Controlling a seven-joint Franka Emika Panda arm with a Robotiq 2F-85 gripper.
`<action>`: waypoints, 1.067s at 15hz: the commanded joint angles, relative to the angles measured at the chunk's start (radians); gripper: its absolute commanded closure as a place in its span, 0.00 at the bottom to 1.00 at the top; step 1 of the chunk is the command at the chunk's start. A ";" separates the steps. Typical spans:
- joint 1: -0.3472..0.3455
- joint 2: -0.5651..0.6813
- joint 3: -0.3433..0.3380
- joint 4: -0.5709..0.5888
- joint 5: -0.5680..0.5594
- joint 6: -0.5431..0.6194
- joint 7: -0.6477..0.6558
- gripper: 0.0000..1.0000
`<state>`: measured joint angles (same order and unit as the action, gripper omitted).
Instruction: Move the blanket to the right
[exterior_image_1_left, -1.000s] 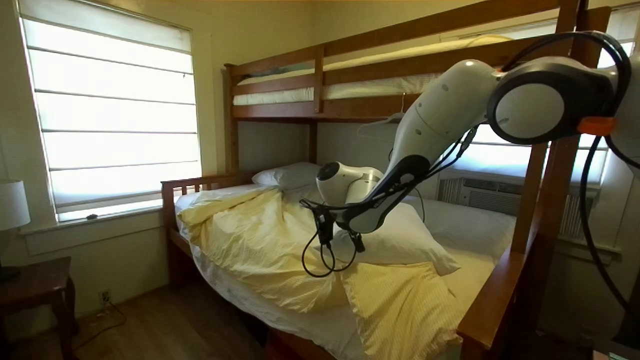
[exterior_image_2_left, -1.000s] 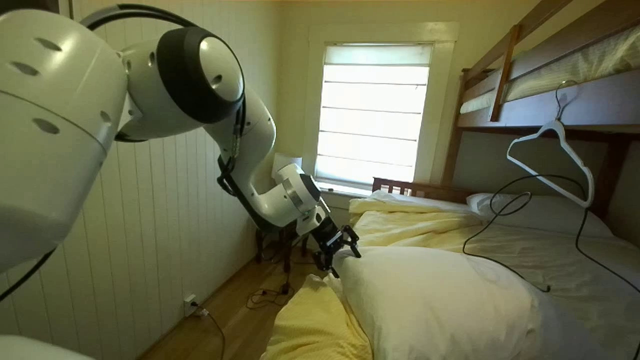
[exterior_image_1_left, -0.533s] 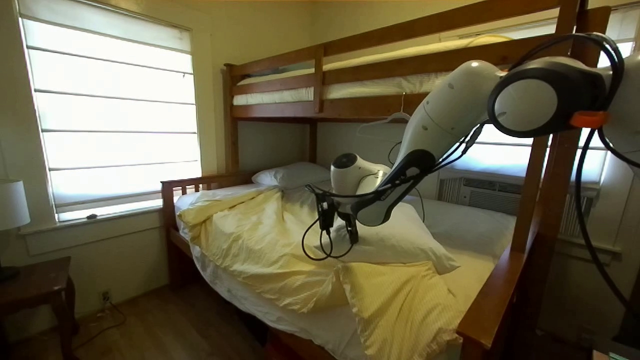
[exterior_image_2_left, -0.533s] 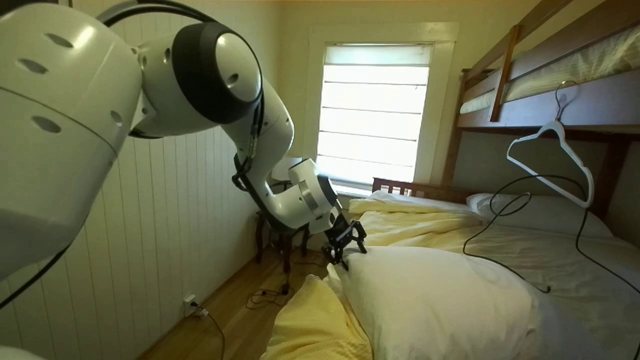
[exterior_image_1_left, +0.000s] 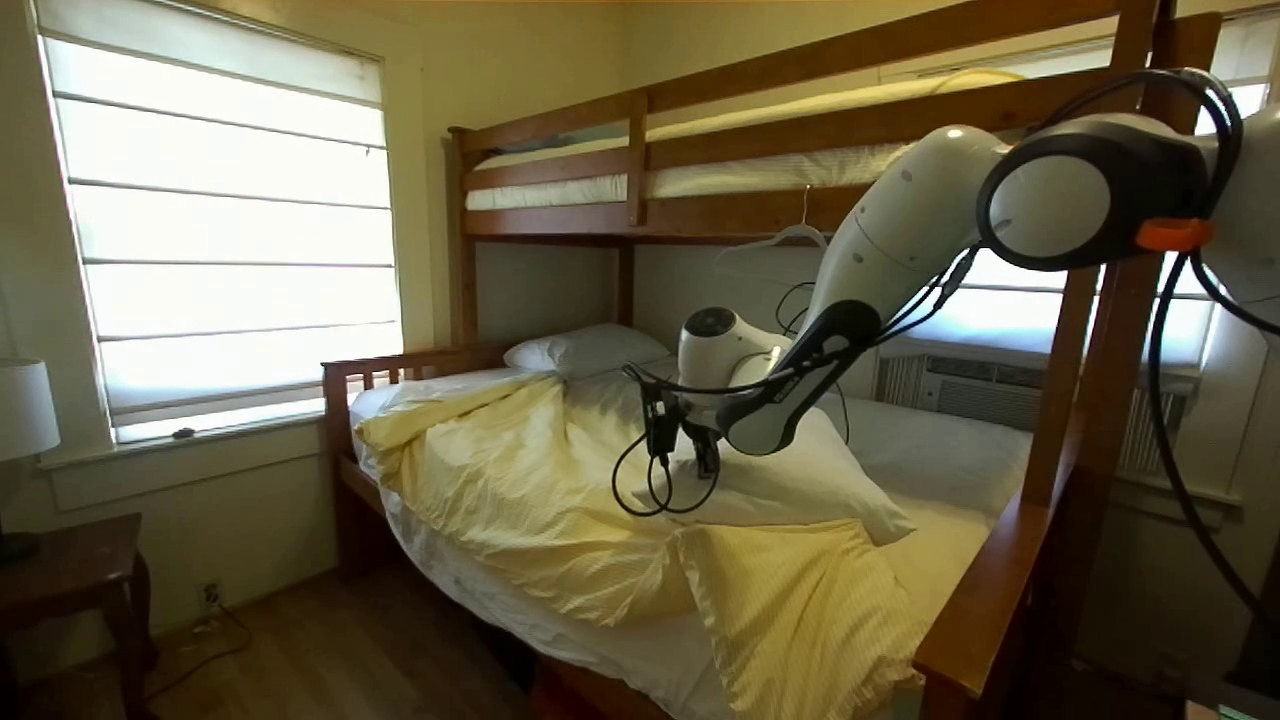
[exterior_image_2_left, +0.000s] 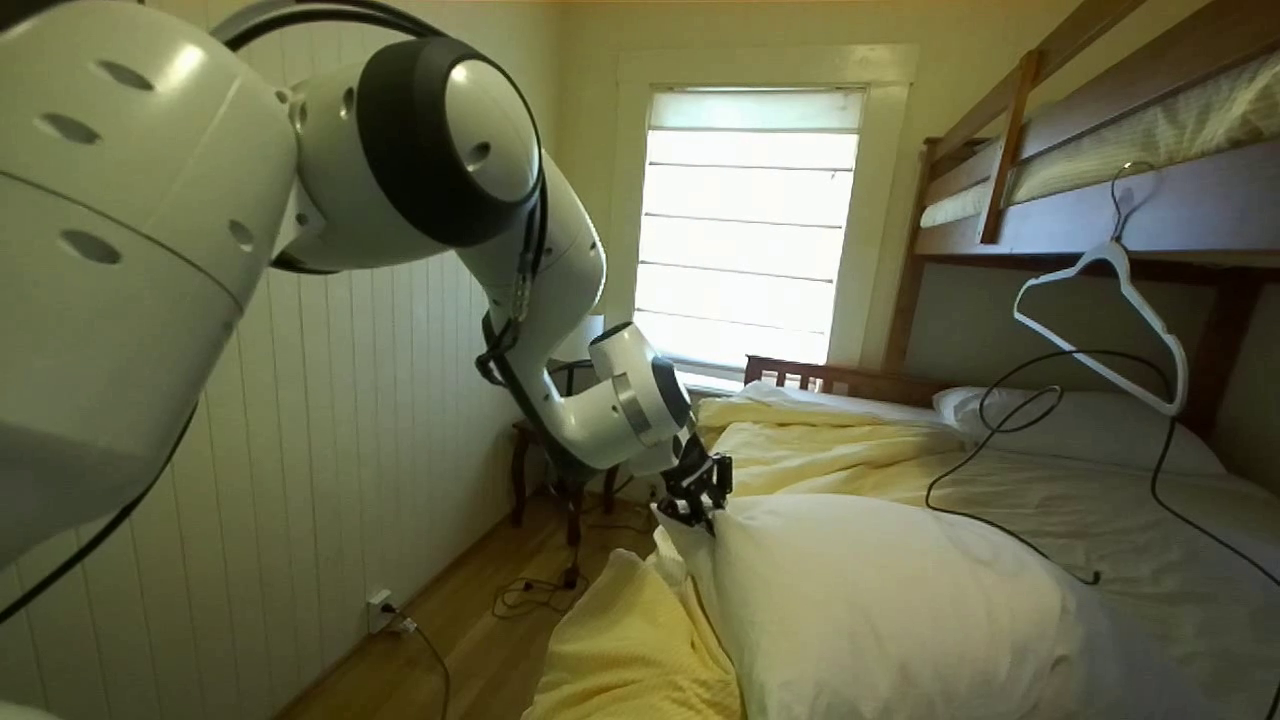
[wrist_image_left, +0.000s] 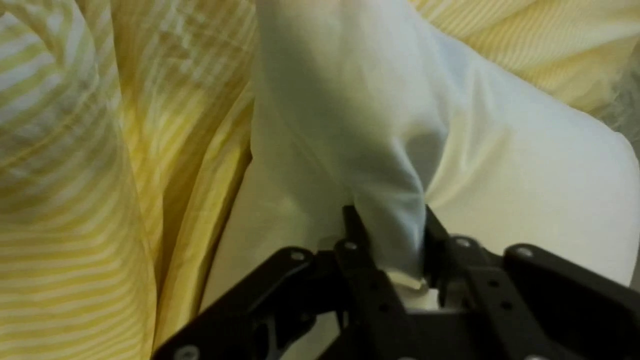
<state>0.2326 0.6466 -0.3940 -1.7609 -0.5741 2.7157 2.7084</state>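
Well, the tool (wrist_image_left: 390, 220) stands nearly closed, its black fingers (wrist_image_left: 356, 229) pinching a raised fold of the nearer white pillow (wrist_image_left: 540, 185), creases fanning out from the grip. The blanket (wrist_image_left: 75, 240), pale yellow and striped, lies outside the jaws, just beside that pillow along two of its edges in the wrist view. In an exterior view it sprawls rumpled over the white sheet (exterior_image_1_left: 640, 640) of the lower bunk (exterior_image_1_left: 985, 600), running from near the slatted end (exterior_image_1_left: 440, 358) to the near corner, with the second white pillow (exterior_image_1_left: 585, 350) beyond it. The pale robot arm (exterior_image_1_left: 890, 230) reaches in above the nearer pillow. Farther out, in both exterior views, a white hanger (exterior_image_2_left: 1145, 300) hangs from the upper bunk (exterior_image_2_left: 1210, 205) and a window (exterior_image_2_left: 745, 220) shows bright behind its shade.
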 joint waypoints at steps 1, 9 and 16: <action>-0.012 -0.043 0.016 -0.049 0.023 0.038 -0.018 0.99; 0.011 -0.017 -0.002 -0.023 0.012 0.017 0.013 0.99; 0.222 -0.005 -0.350 0.098 0.208 -0.001 0.009 0.98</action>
<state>0.3640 0.6321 -0.5862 -1.7411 -0.4543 2.7409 2.7151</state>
